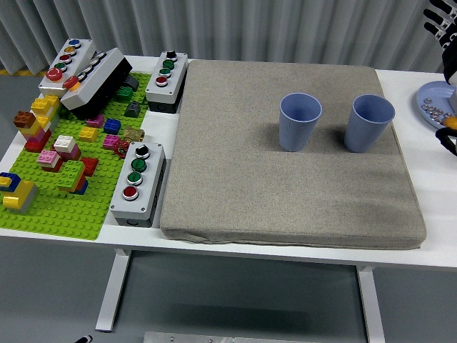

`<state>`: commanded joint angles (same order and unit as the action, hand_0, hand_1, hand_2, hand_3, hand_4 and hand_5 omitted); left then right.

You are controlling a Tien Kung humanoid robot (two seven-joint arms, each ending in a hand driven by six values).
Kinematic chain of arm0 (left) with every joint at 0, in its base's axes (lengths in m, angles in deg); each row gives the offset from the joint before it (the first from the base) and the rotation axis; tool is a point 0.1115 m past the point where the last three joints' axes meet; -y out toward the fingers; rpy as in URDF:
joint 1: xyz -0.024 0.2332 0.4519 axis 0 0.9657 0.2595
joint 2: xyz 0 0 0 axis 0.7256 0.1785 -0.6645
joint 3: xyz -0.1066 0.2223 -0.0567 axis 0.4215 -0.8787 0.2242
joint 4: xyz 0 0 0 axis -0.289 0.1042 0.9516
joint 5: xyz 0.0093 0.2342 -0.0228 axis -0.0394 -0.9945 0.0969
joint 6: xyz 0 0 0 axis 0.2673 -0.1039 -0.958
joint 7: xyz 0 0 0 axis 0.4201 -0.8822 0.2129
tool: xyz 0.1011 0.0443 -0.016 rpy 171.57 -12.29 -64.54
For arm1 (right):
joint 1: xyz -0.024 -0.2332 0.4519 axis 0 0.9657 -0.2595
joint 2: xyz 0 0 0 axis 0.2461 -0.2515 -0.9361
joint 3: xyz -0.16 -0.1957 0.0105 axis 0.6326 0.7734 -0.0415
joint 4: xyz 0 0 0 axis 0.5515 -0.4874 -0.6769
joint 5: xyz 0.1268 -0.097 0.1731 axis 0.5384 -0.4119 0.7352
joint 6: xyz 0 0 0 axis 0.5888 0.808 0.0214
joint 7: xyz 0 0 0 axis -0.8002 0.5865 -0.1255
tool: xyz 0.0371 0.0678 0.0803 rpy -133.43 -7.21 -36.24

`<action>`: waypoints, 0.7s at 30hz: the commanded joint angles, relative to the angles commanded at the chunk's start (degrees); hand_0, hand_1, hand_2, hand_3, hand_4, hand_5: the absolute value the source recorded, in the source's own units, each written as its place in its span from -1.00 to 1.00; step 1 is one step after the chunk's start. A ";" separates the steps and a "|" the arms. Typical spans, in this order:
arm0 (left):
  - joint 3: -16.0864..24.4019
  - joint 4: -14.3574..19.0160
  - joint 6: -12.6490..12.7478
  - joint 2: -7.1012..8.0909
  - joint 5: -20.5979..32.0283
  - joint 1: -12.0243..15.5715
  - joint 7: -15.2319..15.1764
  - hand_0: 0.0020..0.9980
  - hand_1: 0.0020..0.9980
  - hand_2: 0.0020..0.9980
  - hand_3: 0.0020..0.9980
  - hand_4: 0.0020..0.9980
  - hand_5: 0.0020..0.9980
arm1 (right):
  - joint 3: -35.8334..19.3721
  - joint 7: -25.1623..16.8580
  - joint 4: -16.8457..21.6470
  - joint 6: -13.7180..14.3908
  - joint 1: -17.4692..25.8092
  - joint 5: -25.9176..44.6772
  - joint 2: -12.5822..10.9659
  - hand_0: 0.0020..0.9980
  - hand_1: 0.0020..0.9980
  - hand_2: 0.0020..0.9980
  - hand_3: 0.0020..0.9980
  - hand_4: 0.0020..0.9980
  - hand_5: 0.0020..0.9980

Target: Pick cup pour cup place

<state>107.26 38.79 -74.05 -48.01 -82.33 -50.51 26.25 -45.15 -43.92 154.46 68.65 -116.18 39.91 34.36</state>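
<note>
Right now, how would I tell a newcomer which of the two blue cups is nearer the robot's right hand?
Start from the big grey mat covering most of the white table. Two upright blue cups stand side by side on its far half. The one meant is the right-hand cup, closest to the mat's right edge and the blue plate; the other cup sits nearer the mat's middle.

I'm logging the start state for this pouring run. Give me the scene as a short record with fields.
cups: left blue cup and right blue cup, both upright, standing apart
surface: grey mat on the white table
right hand: at the top right edge, holding nothing visible, clear of both cups
left hand: out of view
right edge: blue plate with small pieces
left side: green brick baseplate, button boxes
</note>
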 joint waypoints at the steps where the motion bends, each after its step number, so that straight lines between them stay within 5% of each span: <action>1: 0.00 0.00 0.00 0.00 0.00 0.00 0.00 0.68 0.70 0.77 0.57 0.17 1.00 | -0.01 0.00 0.01 0.00 0.01 0.00 -0.01 0.74 0.53 0.52 0.51 0.36 1.00; 11: 0.29 0.00 -0.08 -0.14 -0.48 -0.10 -0.09 0.68 0.70 0.77 0.57 0.17 1.00 | -1.91 -0.38 1.17 -4.25 2.41 0.69 -1.72 0.74 0.53 0.53 0.51 0.36 1.00; 21: 0.16 0.00 -0.16 -0.15 -0.55 -0.10 -0.11 0.68 0.70 0.77 0.57 0.17 1.00 | -2.20 -0.40 1.08 -4.04 2.80 1.16 -2.04 0.73 0.53 0.53 0.53 0.39 1.00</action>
<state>107.42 38.79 -74.21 -48.16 -82.88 -50.61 26.14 -47.36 -44.32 155.54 64.61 -113.38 41.08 32.32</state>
